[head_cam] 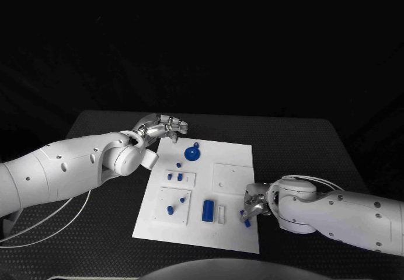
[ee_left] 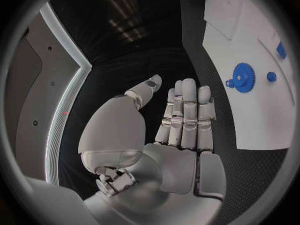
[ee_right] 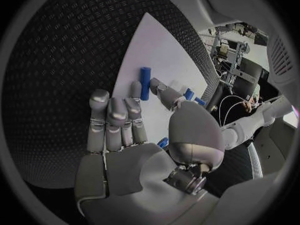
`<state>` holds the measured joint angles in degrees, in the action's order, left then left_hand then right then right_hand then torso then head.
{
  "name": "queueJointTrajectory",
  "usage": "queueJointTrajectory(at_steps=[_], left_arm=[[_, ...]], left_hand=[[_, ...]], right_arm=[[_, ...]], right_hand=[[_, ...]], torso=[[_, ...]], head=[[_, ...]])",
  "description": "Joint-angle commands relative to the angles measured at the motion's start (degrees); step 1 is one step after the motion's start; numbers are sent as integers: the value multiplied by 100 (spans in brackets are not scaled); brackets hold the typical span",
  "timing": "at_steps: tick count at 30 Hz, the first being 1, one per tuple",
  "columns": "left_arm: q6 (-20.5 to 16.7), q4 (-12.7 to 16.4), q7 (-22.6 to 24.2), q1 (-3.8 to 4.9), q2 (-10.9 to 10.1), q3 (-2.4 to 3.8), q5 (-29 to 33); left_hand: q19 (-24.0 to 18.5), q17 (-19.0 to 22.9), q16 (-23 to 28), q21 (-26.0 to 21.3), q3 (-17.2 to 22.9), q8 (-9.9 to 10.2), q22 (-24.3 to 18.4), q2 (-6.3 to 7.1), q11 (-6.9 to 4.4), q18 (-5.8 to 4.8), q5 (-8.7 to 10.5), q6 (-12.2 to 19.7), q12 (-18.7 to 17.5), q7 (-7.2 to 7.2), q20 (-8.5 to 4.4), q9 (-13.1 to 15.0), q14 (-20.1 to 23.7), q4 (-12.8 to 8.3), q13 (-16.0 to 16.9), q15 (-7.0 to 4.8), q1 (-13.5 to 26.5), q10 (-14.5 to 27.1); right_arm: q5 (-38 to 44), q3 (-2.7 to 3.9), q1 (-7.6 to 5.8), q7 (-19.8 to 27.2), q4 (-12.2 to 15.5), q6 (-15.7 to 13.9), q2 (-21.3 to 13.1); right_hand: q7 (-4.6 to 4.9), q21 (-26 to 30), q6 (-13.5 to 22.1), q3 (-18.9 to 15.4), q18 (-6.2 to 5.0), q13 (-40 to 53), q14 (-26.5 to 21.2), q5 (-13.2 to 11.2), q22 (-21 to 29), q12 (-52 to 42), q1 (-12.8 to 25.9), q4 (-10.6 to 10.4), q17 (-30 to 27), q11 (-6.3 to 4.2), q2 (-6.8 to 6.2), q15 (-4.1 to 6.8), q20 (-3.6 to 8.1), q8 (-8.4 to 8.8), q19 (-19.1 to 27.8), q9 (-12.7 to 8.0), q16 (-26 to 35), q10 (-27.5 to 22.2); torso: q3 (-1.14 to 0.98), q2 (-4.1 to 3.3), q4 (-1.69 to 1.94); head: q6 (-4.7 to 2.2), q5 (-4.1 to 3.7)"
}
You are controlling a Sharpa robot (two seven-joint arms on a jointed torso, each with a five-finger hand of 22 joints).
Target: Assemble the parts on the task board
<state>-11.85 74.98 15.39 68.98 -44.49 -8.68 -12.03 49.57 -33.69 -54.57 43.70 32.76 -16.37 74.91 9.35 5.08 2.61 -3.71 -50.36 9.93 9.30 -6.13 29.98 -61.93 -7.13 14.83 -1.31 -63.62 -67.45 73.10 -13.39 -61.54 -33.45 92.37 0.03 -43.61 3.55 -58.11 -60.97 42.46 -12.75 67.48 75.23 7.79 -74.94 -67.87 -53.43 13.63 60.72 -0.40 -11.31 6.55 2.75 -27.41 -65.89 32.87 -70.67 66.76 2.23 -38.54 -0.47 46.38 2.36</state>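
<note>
**Board partly filled, one part in my right hand**

The black table (head_cam: 295, 140) carries the white task board (head_cam: 227, 233) at its middle, and most of the work looks unfinished to me. The blue gear (head_cam: 192, 153) lies near the board's far end, a blue cylinder (head_cam: 207, 210) lies flat near the near edge, and small blue pieces (head_cam: 174, 175) stand in or lie on the recessed plates to its left. The square plate (head_cam: 232, 177) on the right side looks unfilled.

My left hand (head_cam: 164, 126) hovers off the board's far left corner, fingers straight and side by side, palm bare, holding nothing. My right hand (head_cam: 255, 201) hangs over the board's right edge. A small blue part (head_cam: 247, 222) is held between its thumb and a fingertip.
</note>
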Motion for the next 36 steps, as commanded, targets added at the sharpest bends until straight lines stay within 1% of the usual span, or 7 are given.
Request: queueJointTrajectory(at_steps=[1, 2, 4, 6, 12, 27, 36], left_arm=[[73, 20, 31, 5, -3, 3, 9], [73, 21, 31, 5, -4, 3, 9], [72, 23, 31, 5, -5, 3, 8], [75, 25, 31, 5, -9, 3, 8], [75, 25, 33, 5, -8, 3, 8], [79, 34, 24, 6, -11, 3, 3], [91, 33, 23, 6, 7, 3, 0]], left_hand=[[20, -5, 21, -35, 2, -13, 118, -6, 10, 93, 29, 27, 27, 15, -57, -6, 7, 29, 6, 25, 47, 31], [20, -5, 21, -35, 2, -13, 118, -6, 10, 93, 29, 27, 27, 16, -57, -6, 7, 29, 6, 25, 46, 31], [20, -6, 21, -35, 2, -12, 118, -6, 10, 93, 29, 28, 27, 16, -57, -6, 7, 29, 6, 25, 46, 31], [20, -6, 21, -35, 2, -12, 118, -6, 10, 93, 29, 28, 27, 16, -57, -6, 7, 29, 6, 25, 46, 31], [20, -6, 21, -34, 1, -12, 118, -6, 10, 93, 29, 30, 28, 18, -57, -7, 6, 31, 7, 25, 47, 31], [21, -9, 19, -33, 1, -14, 119, -1, 9, 94, 29, 33, 32, 19, -57, -8, 3, 30, 8, 24, 42, 30], [21, -10, 19, -33, 0, -16, 119, 1, 9, 94, 29, 34, 34, 19, -57, -9, 3, 30, 8, 23, 41, 30]], right_arm=[[-251, -69, 95, -57, -4, -54, -11], [-408, -68, 95, -56, 2, -101, -26], [-671, -67, 93, -47, 25, -198, -64], [-885, -63, 90, -37, 66, -311, -108], [-1924, -51, -83, 13, 46, -695, -100], [-2971, -44, -161, 81, 35, -968, 55], [-3100, -44, -162, 93, -77, -927, 286]], right_hand=[[265, -5, 319, 15, -225, -1, 19, 580, -8, 10, -25, 17, 11, 20, 161, -36, -25, 1314, 4, -34, 22, 29], [257, -2, 310, 86, -225, -4, 18, 962, -6, 14, -34, 25, 13, 23, 235, -42, -28, 1316, 7, -47, 26, 32], [265, 2, 318, 151, -225, -4, 17, 1302, -5, 16, -21, 32, 15, 21, 248, -36, -32, 1326, 11, -62, 28, 32], [266, 3, 319, 159, -225, -4, 17, 1346, -5, 17, -19, 32, 15, 21, 249, -36, -33, 1327, 13, -63, 29, 32], [250, -14, 253, 217, -225, 25, 31, 1949, -9, -18, 160, 52, 23, 10, 399, -26, -39, 1305, -15, -92, 28, 87], [238, -15, 214, 181, -225, 33, 37, 1987, -3, -19, 335, 76, 26, -3, 412, -12, -35, 1294, -31, -123, 38, 92], [231, -8, 206, 103, -225, 29, 38, 1808, 6, -7, 428, 52, 30, -10, 386, -3, -25, 1290, -37, -144, 47, 71]], torso=[[3, 0, 1], [2, 1, 3], [3, 1, 3], [6, 1, 2], [4, 1, 1], [8, 0, -1], [5, -3, 0]], head=[[7, 17], [18, 16], [12, 10], [5, 19], [1, 27], [-7, 31], [-7, 10]])
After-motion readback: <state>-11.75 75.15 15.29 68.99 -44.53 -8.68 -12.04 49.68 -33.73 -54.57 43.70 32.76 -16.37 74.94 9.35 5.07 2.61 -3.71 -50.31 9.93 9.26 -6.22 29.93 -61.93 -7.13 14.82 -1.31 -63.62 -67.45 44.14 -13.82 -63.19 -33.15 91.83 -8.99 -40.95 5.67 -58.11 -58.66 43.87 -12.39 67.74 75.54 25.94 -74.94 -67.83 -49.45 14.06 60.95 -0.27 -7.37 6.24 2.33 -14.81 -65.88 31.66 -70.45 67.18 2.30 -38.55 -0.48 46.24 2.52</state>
